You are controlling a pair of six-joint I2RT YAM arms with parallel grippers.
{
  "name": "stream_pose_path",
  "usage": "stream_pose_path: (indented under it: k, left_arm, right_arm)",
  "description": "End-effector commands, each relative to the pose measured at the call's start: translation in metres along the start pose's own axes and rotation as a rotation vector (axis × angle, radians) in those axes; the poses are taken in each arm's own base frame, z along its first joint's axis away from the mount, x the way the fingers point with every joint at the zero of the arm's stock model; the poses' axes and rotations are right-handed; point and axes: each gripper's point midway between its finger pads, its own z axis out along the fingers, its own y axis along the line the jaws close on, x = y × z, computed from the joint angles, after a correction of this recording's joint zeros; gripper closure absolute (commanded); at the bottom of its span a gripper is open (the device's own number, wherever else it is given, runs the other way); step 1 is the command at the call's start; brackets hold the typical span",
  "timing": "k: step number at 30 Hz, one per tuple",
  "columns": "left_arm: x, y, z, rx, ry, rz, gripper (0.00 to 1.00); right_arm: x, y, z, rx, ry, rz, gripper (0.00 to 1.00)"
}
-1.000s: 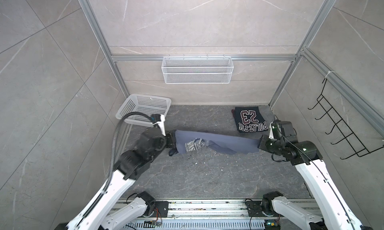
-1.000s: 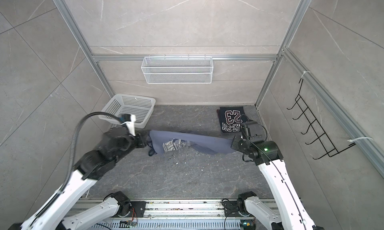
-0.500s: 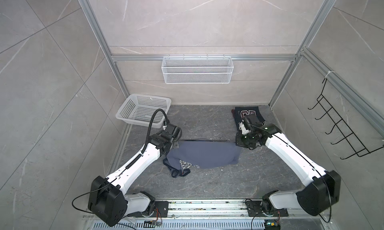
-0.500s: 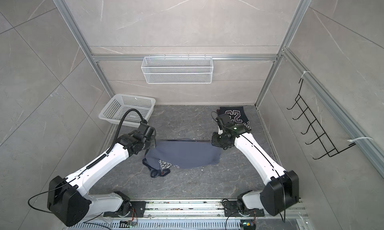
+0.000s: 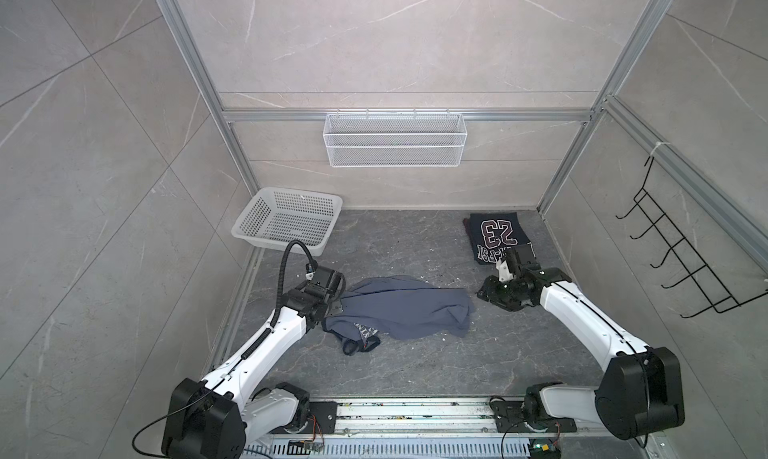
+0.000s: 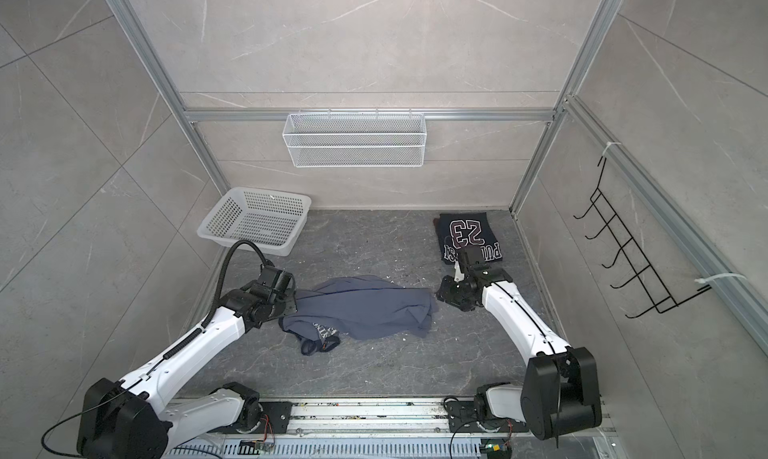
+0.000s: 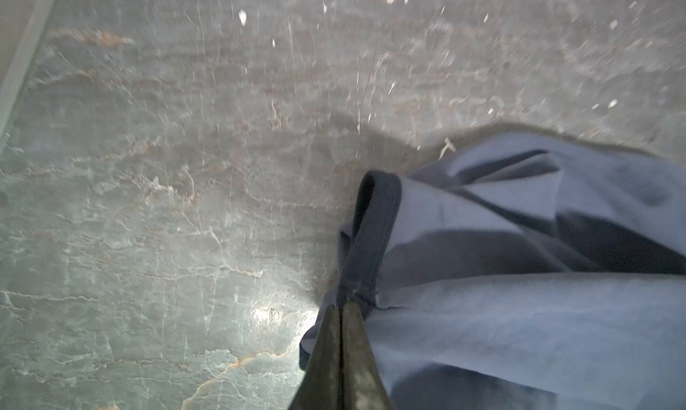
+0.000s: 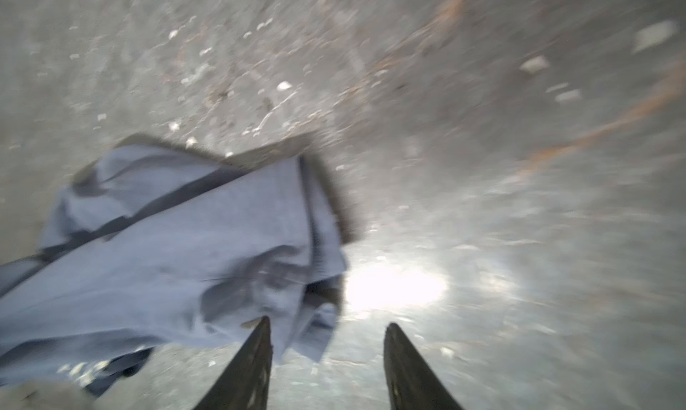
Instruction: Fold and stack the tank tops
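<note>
Grey stone counter [image 5: 415, 365] lies bare between the crumpled cloth and the near rail, and again toward the back wall. The white basket [image 5: 286, 224] fills the back left corner.

The slate blue-grey tank top [image 5: 407, 307] lies rumpled mid-counter. The left gripper [image 7: 340, 308] is pinched tight on its dark-trimmed strap at the left edge, close to the left wall. The right gripper [image 8: 328, 322] stands with its jaws apart and nothing between them, just beside the top's right edge. It seems clear of the cloth, though the right wrist view is smeared.

The navy tank top [image 5: 496, 236] sits folded in the back right corner. The right arm's wrist covers its near edge and cuts off part of the lettering. The slate top's white print is half tucked under a fold.
</note>
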Motion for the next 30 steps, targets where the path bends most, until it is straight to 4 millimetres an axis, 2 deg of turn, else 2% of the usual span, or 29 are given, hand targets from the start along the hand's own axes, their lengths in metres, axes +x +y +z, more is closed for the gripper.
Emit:
stream_pose_path:
  k: [1, 7, 12, 15, 21, 26, 30]
  left_arm:
    - [-0.008, -0.009, 0.001, 0.036, -0.021, -0.037, 1.00]
    - [-0.010, -0.011, 0.004, 0.042, -0.020, -0.037, 1.00]
    - [-0.011, -0.013, 0.004, 0.041, -0.018, -0.030, 1.00]
    - [-0.011, -0.014, 0.004, 0.044, -0.016, -0.032, 1.00]
    - [-0.009, -0.014, 0.005, 0.050, -0.013, -0.040, 1.00]
    - [-0.009, -0.014, 0.003, 0.056, -0.012, -0.042, 1.00]
    - [-0.008, -0.015, 0.005, 0.058, -0.008, -0.040, 1.00]
  right_arm:
    - [0.011, 0.026, 0.012, -0.197, 0.019, 0.037, 0.50]
    - [0.027, 0.018, 0.030, -0.243, 0.023, 0.097, 0.55]
    - [0.027, 0.017, 0.039, -0.253, 0.029, 0.109, 0.59]
    - [0.024, 0.019, 0.037, -0.260, 0.011, 0.108, 0.61]
    - [0.024, 0.014, 0.045, -0.232, 0.030, 0.123, 0.61]
    - [0.027, 0.009, 0.044, -0.220, 0.014, 0.152, 0.52]
    - [0.027, 0.013, 0.050, -0.258, 0.027, 0.168, 0.57]
